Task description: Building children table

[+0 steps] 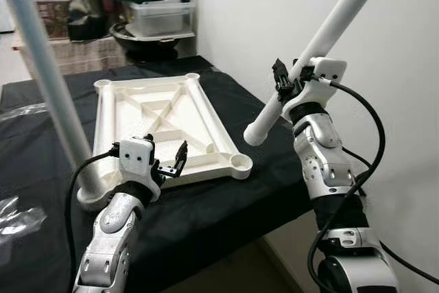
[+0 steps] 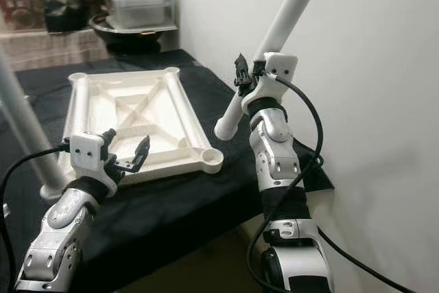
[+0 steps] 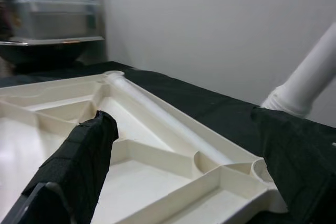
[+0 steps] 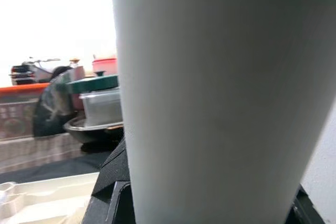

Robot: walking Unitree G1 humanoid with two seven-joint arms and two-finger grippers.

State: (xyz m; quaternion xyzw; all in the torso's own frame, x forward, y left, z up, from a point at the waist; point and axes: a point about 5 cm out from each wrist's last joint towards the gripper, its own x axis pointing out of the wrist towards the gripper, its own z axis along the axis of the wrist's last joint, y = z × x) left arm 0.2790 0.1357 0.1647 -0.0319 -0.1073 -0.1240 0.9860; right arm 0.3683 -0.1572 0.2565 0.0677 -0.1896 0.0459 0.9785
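Note:
A cream plastic tabletop (image 1: pixel 164 125) lies upside down on a black-covered table (image 1: pixel 206 217), ribs up, with round leg sockets at its corners. One white leg (image 1: pixel 51 94) stands fitted in the near left socket. My right gripper (image 1: pixel 289 79) is shut on a second white table leg (image 1: pixel 322 39), held slanted in the air to the right of the tabletop, its lower end above the near right socket (image 1: pixel 240 161). My left gripper (image 1: pixel 171 162) hovers open over the tabletop's near edge, nothing between its fingers (image 3: pixel 79 166).
A white wall (image 1: pixel 274 18) runs close along the table's right side. Behind the table stand a clear lidded bin (image 1: pixel 161 15), a dark bowl (image 1: pixel 147 42) and baskets. Crumpled clear plastic (image 1: pixel 17 217) lies on the cloth at the near left.

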